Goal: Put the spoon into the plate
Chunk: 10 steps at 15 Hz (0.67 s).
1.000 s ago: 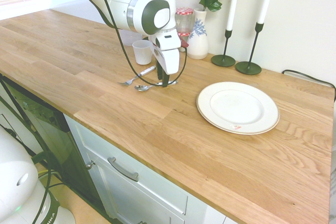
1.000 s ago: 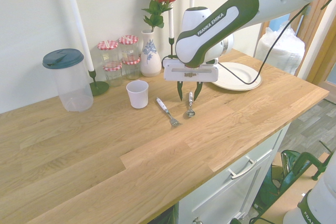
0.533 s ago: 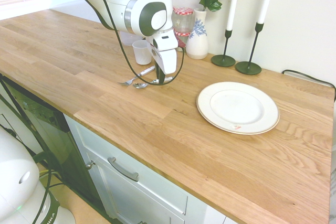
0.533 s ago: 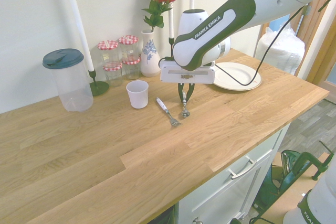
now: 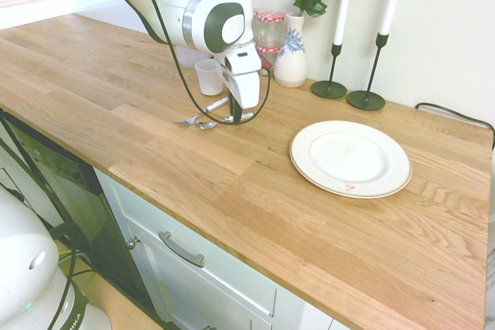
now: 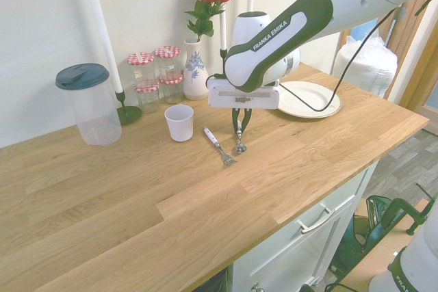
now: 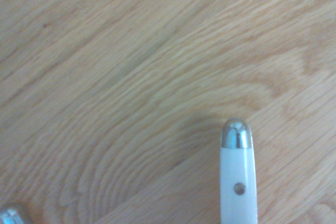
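A kitchen worktop (image 5: 232, 191) of pale oak, with the white arm's gripper (image 6: 240, 128) pointing straight down and its fingers pressed together on the handle of the spoon (image 6: 241, 143), whose bowl rests on the wood just beside the fork (image 6: 219, 146); in the wrist view the pale handle with its metal cap (image 7: 237, 166) rises from the lower edge over bare grain; the plate (image 5: 350, 158) sits well apart along the counter, nothing on it, a small red mark near its rim; the step in hand looks to be the lift, and it would go best straight up first, so the bowl clears the fork without dragging it; the grip sits on a slim, smooth handle, so the spoon may swing or slip if carried fast; a level, unhurried carry toward the plate's middle, then a low release inside the rim, seems the safest course; a white cup (image 6: 179, 122) stands near
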### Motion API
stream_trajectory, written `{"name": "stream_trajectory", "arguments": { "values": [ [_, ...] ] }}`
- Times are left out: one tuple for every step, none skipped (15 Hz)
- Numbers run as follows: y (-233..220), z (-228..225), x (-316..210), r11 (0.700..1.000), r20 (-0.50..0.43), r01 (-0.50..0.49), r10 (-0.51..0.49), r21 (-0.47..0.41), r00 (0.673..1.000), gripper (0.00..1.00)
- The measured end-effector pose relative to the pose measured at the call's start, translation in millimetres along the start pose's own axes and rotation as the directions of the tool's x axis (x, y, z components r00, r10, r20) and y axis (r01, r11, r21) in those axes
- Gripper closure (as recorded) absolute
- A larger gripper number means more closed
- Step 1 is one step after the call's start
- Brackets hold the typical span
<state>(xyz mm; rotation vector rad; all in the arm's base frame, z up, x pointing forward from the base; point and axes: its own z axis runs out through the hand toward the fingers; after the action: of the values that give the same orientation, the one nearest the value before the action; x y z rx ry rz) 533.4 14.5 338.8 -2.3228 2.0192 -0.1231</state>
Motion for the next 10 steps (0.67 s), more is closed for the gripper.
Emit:
{"name": "stream_trajectory", "arguments": {
  "values": [
    [-0.3,-9.1,2.0,1.000,-0.003,0.001,-0.001,0.014,1.000,1.00],
    [0.1,-21.2,4.8,1.000,-0.006,0.001,-0.001,0.030,1.000,1.00],
    [1.5,-33.7,8.0,0.999,-0.009,0.002,-0.001,0.042,1.000,1.00],
    [4.1,-46.3,12.1,0.999,-0.012,0.001,0.000,0.050,1.000,1.00],
    [7.7,-56.8,17.0,0.998,-0.015,-0.001,0.001,0.058,1.000,1.00],
    [12.6,-65.3,23.2,0.998,-0.018,-0.005,0.006,0.062,1.000,1.00],
    [18.4,-73.0,31.3,0.998,-0.020,-0.011,0.012,0.064,1.000,1.00],
    [25.2,-79.9,42.1,0.998,-0.022,-0.019,0.020,0.066,1.000,1.00],
    [34.2,-84.1,55.7,0.997,-0.023,-0.028,0.029,0.067,0.999,1.00],
    [44.4,-86.6,71.0,0.997,-0.023,-0.035,0.036,0.066,0.999,1.00]
  ]
}}
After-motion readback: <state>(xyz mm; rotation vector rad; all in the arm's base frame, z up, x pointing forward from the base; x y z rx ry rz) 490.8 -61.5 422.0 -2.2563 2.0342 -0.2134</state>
